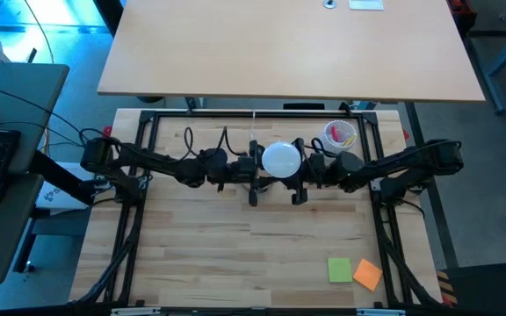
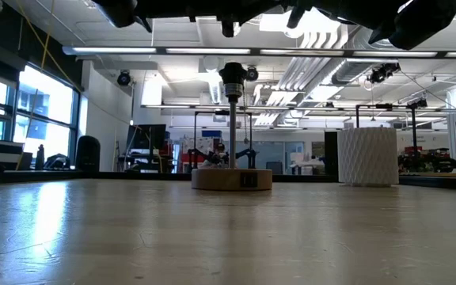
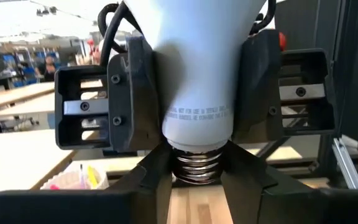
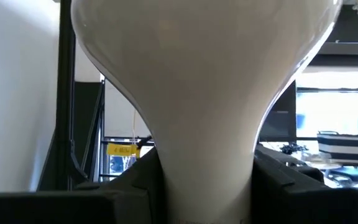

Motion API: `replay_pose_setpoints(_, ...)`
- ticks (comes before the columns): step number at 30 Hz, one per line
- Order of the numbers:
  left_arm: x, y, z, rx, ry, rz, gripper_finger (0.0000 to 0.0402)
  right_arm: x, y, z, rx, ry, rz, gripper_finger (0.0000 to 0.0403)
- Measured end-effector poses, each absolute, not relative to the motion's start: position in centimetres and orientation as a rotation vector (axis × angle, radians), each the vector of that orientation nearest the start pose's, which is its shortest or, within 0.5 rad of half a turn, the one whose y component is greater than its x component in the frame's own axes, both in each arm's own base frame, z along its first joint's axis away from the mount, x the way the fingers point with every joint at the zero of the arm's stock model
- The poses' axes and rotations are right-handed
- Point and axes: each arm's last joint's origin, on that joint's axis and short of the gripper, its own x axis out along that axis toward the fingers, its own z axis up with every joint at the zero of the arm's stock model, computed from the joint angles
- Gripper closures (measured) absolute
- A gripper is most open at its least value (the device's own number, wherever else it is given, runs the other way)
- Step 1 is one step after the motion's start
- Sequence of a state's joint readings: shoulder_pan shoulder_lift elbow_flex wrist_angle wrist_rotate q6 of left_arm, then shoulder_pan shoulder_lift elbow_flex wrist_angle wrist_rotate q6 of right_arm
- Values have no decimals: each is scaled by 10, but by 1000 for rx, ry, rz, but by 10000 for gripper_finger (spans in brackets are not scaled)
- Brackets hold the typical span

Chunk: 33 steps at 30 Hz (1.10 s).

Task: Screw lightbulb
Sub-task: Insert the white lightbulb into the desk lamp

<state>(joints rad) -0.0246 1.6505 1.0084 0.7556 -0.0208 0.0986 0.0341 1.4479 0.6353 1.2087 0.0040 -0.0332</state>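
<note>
Lightbulb (image 1: pixel 281 160) clamped in right end effector (image 4: pixel 207 186)

— What can't you make out?
— My low view cuts both arms off at its top edge. The lightbulb (image 4: pixel 197 106) overfills my right wrist view, globe cropped.
— And the print on its neck?
— Too small to read.

White cup (image 1: pixel 340 134) with pink items at table's (image 1: pixel 235 254) back; green (image 1: pixel 339 269), orange (image 1: pixel 368 275) notes front-right.
</note>
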Motion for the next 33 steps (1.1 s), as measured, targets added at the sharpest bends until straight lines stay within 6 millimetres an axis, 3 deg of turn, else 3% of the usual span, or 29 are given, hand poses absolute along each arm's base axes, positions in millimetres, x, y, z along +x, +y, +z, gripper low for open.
replay_pose_setpoints(10, 352, -11, 290, 99, 26, 27, 306, 291, 10, 260, -10, -331, 28, 267)
replay_pose_setpoints(19, 350, -11, 285, 111, -9, 60, 306, 291, 9, 257, 8, -274, 23, 200)
replay_pose_setpoints(33, 337, 0, 253, 49, -9, 78, 306, 302, 7, 303, -52, 86, 4, 192)
